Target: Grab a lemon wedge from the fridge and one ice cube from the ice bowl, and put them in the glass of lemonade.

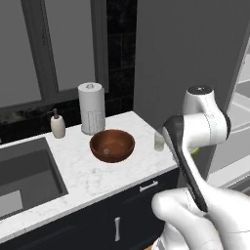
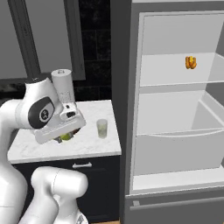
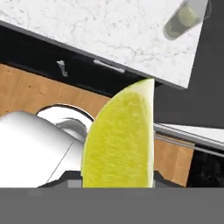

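Observation:
My gripper (image 2: 64, 137) is shut on the lemon wedge (image 3: 120, 144), a yellow-green slice that hangs in front of the counter edge, above the floor. A sliver of the wedge (image 1: 195, 151) peeks out beside the forearm. The glass of lemonade (image 2: 102, 128) stands near the counter's right front corner, up and to the right of the wedge (image 2: 66, 137); in the hand view the glass (image 3: 183, 19) sits at the top right. The reddish-brown ice bowl (image 1: 112, 145) rests mid-counter, left of the glass (image 1: 159, 141), with a pale ice cube (image 1: 106, 152) inside. The fridge (image 2: 175, 109) stands open at the right.
An orange-red food item (image 2: 190, 62) lies on the upper fridge shelf. A paper towel roll (image 1: 92, 108) and a soap bottle (image 1: 58, 124) stand behind the bowl. A sink (image 1: 24, 178) is sunk into the counter's left side. Dark cabinet drawers (image 1: 146, 188) run below.

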